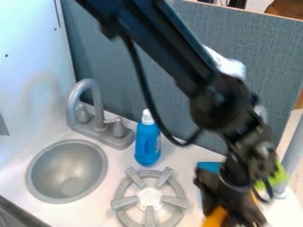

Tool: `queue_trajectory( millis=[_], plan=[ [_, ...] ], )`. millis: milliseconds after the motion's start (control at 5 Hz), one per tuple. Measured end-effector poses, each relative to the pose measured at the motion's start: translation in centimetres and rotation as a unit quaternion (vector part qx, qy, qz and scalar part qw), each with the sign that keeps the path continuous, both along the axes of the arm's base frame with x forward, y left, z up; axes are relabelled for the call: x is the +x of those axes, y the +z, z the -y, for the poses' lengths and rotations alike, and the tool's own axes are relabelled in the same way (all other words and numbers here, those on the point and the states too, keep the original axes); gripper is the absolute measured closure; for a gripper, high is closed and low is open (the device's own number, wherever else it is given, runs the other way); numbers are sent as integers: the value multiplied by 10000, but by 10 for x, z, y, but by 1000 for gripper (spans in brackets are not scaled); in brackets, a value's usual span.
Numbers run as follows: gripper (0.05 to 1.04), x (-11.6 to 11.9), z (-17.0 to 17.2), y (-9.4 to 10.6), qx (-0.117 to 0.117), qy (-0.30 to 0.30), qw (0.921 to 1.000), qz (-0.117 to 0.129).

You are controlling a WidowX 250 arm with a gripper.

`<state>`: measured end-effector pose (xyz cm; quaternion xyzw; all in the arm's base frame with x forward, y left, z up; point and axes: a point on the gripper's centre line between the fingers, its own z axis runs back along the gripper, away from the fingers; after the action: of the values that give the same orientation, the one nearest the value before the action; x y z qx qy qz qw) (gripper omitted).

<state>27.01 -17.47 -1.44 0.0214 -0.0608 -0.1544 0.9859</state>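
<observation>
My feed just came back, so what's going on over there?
The robot arm is down at the counter's right side, its hand right at an orange thing; whether it grips that, I can't tell. A blue item and something green show beside the hand. The blue bottle stands upright behind the burner, with the sink to the left in the picture.

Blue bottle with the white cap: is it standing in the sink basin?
No, the blue bottle stands upright on the counter beside the faucet, outside the sink basin.
</observation>
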Motion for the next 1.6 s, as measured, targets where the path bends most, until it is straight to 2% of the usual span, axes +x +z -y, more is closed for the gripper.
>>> queue_trajectory(
  millis=[200,400,600,800,1200,1400,1600],
  plan=[
    [636,10,-31,-4,-69,434,9990,-65],
    [638,18,-58,-14,-54,948,9951,-269],
    [638,34,-85,-29,-32,1398,9889,-497],
    [638,48,-103,-38,-10,1691,9840,-565],
    [638,67,-123,-55,159,1920,9793,-625],
    [597,71,-132,-60,255,2016,9763,-749],
    [286,56,-146,-61,139,2173,9712,-970]
  ],
)
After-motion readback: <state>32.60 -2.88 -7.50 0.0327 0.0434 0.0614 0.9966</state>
